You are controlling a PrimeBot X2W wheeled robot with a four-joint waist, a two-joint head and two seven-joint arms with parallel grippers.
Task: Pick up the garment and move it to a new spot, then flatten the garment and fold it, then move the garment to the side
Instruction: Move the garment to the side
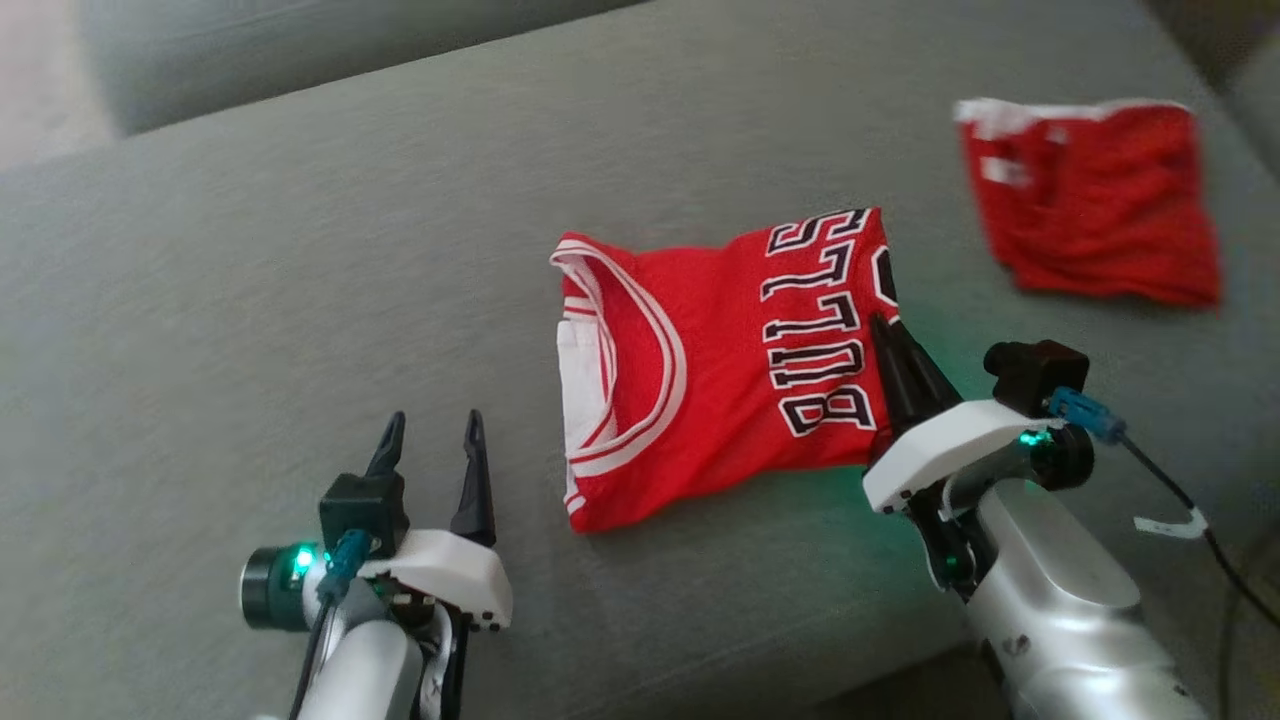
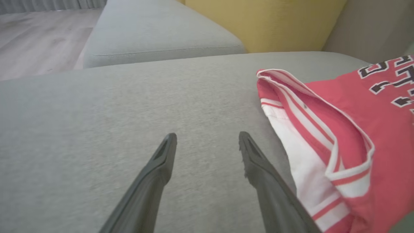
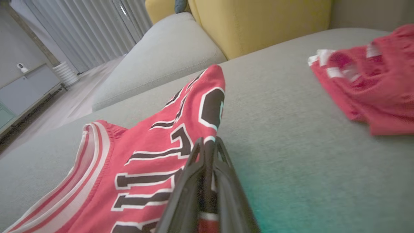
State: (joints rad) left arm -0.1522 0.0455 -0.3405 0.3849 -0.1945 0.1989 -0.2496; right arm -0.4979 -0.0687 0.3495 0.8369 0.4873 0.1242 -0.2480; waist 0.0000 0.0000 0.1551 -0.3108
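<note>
Nearest me, two grippers reach over the grey sofa seat (image 1: 300, 280). The left gripper (image 1: 433, 420) is at the near left with its two dark fingers spread wide and nothing between them. Its own wrist view (image 2: 207, 136) shows only bare grey fabric in that gap. The right gripper (image 1: 882, 325) comes in from the near right with its fingers pressed together on the right-hand edge of the jersey (image 1: 720, 370). The right wrist view (image 3: 207, 140) makes this plain, with red cloth caught between the closed fingers, which is harder to read from the head view. The red jersey lies folded in the middle of the seat, collar to the left and black-and-white lettering to the right. The left wrist view shows its striped collar and white lining (image 2: 381, 129) just right of the open fingers, not touching them. Farther back on the right, well apart from the jersey, lies a second red garment (image 1: 1095, 200) with white trim, crumpled; it also appears in the right wrist view (image 3: 372, 87). That makes two red garments on one seat. Beyond the seat the wrist views show another grey cushion (image 2: 155, 35), one yellow cushion (image 2: 268, 22) and pale wooden floor (image 2: 32, 38). The right wrist view also takes in curtains (image 3: 90, 29) and a low cabinet (image 3: 26, 87) at the far left.
</note>
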